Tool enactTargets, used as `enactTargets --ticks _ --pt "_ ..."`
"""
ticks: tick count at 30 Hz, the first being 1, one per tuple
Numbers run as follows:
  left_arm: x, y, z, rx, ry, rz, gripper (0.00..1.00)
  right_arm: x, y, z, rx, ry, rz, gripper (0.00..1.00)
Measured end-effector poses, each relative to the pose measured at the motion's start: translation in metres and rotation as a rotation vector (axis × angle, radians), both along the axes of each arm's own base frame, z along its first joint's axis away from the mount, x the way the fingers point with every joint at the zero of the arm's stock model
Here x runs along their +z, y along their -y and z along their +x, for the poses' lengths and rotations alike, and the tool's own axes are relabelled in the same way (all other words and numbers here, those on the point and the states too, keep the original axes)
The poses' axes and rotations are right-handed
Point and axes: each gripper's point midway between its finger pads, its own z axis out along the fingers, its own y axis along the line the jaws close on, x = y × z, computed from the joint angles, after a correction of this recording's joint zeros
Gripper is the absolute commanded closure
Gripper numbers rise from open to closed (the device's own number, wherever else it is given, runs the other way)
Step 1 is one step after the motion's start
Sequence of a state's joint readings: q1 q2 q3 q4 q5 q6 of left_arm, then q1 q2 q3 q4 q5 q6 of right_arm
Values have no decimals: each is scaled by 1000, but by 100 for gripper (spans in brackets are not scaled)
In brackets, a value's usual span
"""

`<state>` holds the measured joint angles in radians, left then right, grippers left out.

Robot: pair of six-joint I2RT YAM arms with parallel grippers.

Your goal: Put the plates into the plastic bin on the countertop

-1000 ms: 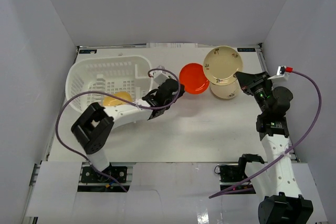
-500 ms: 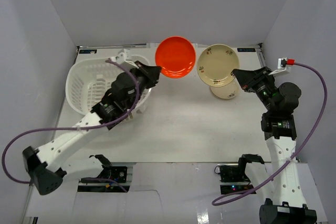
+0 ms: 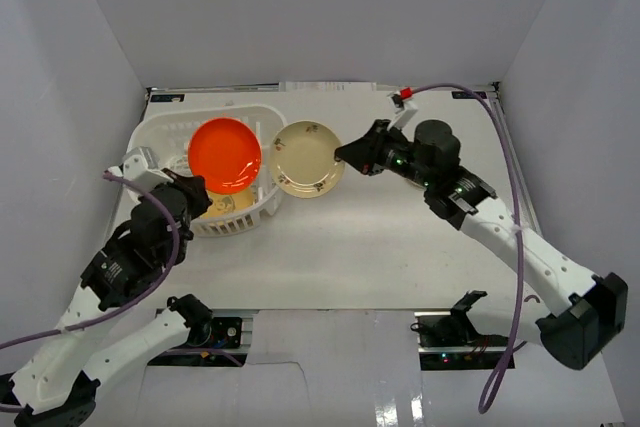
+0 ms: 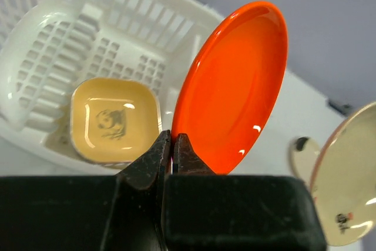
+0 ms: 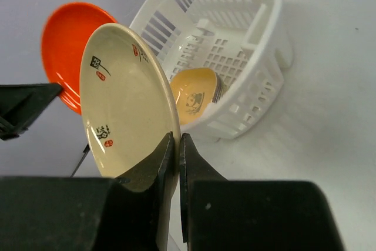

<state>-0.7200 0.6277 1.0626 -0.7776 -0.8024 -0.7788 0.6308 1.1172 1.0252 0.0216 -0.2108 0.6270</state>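
An orange-red plate (image 3: 225, 154) hangs tilted over the white plastic bin (image 3: 160, 137), and my left gripper (image 3: 193, 185) is shut on its lower rim. In the left wrist view the jaws (image 4: 172, 145) pinch that plate's (image 4: 235, 86) edge above the bin (image 4: 88, 33). A cream plate (image 3: 308, 159) with small prints sits just off the bin's right end, and my right gripper (image 3: 347, 154) is shut on its rim. The right wrist view shows this grip (image 5: 176, 145) on the cream plate (image 5: 123, 98). A yellow rounded-square plate (image 4: 114, 119) lies in the bin.
The white countertop (image 3: 380, 237) is walled in white at the back and on both sides. Both held plates hang close together, their rims nearly touching, above the bin's right end (image 5: 235, 27). A purple cable (image 3: 505, 147) loops over the right arm.
My left arm swung the orange-red plate from the back middle to over the bin. My right arm carried the cream plate leftward from the right side to the bin's right end.
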Motion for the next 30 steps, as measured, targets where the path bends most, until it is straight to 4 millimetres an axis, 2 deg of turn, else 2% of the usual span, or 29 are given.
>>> enactTargets --ticks 3,6,8,11,15,19,22,26,30 --pt "-33 3 4 2 -106 96 100 4 -43 3 56 24 -36 92" --pt "-50 10 14 1 -169 168 100 -1 -67 4 79 39 -63 92" --pt "-57 12 21 6 -198 207 100 -6 -73 8 75 39 -78 92" --pt "-65 4 36 36 -221 230 100 -9 -75 17 48 47 -94 92" --pt "-90 -28 55 109 -271 205 100 -12 -75 28 12 54 -112 92" --pt "-125 -53 60 123 -358 173 100 -13 -80 43 -19 71 -139 92" --pt "-140 -55 67 71 -408 127 100 -13 -92 57 -22 74 -162 92" --pt "-163 -52 73 -4 -472 65 100 -13 -121 79 -22 88 -196 92" --pt "-180 -50 66 -40 -518 51 100 -32 -145 88 -7 76 -249 92"
